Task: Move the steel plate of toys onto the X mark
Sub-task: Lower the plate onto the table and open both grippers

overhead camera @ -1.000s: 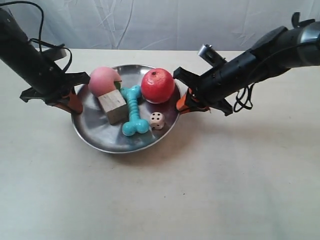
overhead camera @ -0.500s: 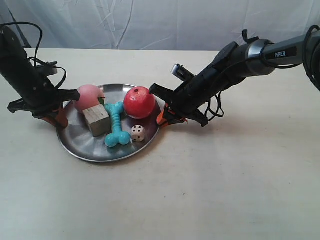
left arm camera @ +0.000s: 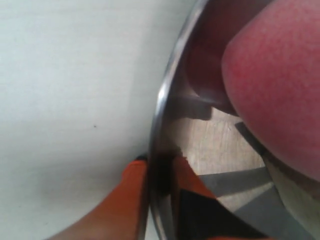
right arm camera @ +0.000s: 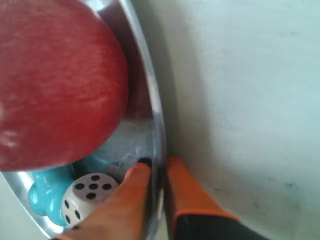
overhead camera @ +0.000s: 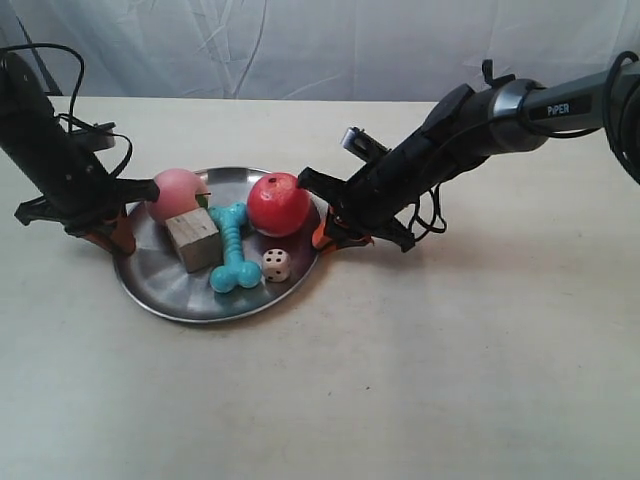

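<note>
The steel plate lies left of the table's middle, carrying a pink peach, a red apple, a wooden cube, a turquoise bone and a white die. My left gripper is part open around the plate's rim beside the peach; in the left wrist view its orange fingers straddle the rim. On the opposite rim, my right gripper is starting to open beside the apple. The right wrist view shows its fingers either side of the rim. No X mark shows.
The beige table stretches wide to the right and front of the plate. A white cloth backdrop hangs behind the table's far edge. Loose black cables dangle from the right arm, and others loop at the left arm.
Both grippers carried the plate and its toys leftward and lower in the exterior view during the first half second. Since then it has hardly moved.
</note>
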`<action>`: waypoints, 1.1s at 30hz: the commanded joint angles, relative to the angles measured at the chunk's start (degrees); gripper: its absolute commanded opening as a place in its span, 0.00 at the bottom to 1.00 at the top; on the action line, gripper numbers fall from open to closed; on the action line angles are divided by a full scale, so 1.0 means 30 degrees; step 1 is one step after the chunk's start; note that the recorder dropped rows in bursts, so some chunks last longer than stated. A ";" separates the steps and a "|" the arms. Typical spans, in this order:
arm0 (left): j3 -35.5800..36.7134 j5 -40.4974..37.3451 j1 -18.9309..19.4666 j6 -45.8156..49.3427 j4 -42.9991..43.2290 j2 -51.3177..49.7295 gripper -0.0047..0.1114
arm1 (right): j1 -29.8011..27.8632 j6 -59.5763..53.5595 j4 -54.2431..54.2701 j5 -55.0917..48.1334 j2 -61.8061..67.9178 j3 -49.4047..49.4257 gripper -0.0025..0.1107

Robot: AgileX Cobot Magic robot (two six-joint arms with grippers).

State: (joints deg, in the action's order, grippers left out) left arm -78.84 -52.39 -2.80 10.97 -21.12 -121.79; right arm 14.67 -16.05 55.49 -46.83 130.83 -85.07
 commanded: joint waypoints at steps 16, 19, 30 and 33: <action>-0.0037 -0.0107 0.0449 0.0468 -0.0855 0.0929 0.29 | 0.0446 -0.0424 0.0462 0.0001 -0.0281 -0.0321 0.38; -0.0037 -0.0107 0.0788 0.0391 -0.0896 0.1380 0.29 | 0.0446 -0.0424 0.0390 0.0324 -0.0603 -0.0321 0.38; -0.0037 0.0164 0.0935 0.0361 -0.0938 0.1635 0.29 | 0.0446 0.1391 -0.2792 0.0798 -0.1129 -0.0321 0.38; -0.0037 0.0164 0.0935 0.0361 -0.0938 0.1635 0.29 | 0.0446 0.1424 -0.3038 0.0753 -0.1095 -0.0321 0.38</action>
State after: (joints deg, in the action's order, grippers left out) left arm -78.84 -52.05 -0.16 12.19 -23.57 -117.53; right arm 15.90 -12.20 47.77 -44.41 128.30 -85.53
